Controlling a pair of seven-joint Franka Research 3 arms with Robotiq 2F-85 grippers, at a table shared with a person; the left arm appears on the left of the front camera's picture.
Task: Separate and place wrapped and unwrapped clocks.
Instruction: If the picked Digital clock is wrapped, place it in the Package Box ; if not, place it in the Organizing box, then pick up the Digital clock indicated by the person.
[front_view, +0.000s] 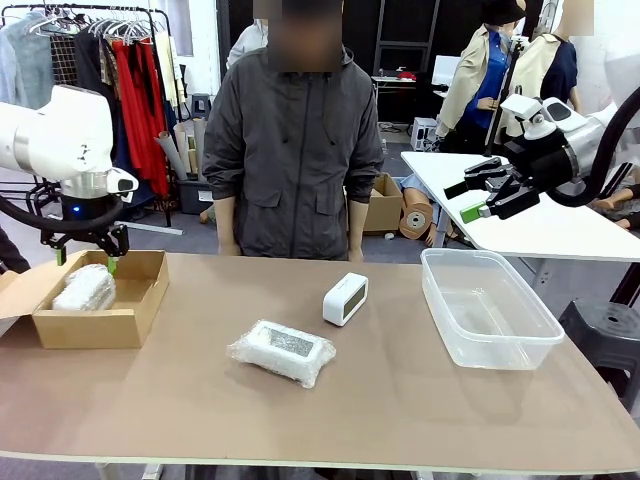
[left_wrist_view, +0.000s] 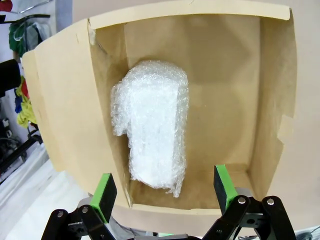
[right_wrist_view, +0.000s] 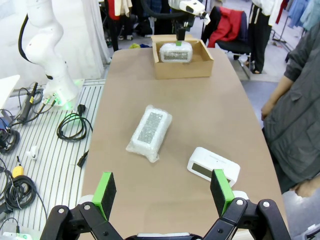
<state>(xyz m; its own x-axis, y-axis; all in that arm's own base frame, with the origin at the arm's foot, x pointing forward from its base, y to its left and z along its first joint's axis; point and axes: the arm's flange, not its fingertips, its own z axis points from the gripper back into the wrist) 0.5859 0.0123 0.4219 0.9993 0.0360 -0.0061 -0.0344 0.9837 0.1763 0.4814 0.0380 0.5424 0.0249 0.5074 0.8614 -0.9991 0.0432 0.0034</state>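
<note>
lying slantwise in the middle of the brown table (front_view: 400, 410), the flat wrapped clock (front_view: 282, 351) shows crinkly clear wrap. the bare clock (front_view: 345, 298) stands on its long edge, face perhaps toward the robot. the rounder bundle (left_wrist_view: 150, 125) lies in the cardboard box (front_view: 90, 328) below the left gripper (left_wrist_view: 162, 187), jaws apart, empty. the right gripper (front_view: 480, 198), also apart, hangs above the clear bin (front_view: 515, 352). a clothes rack (front_view: 100, 60) stands behind.

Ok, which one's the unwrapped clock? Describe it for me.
Find the clear plastic bin on the right of the table. Just left of it stands the unwrapped clock. It is bare smooth white; the nearby bundle wears crinkly wrap.
</note>
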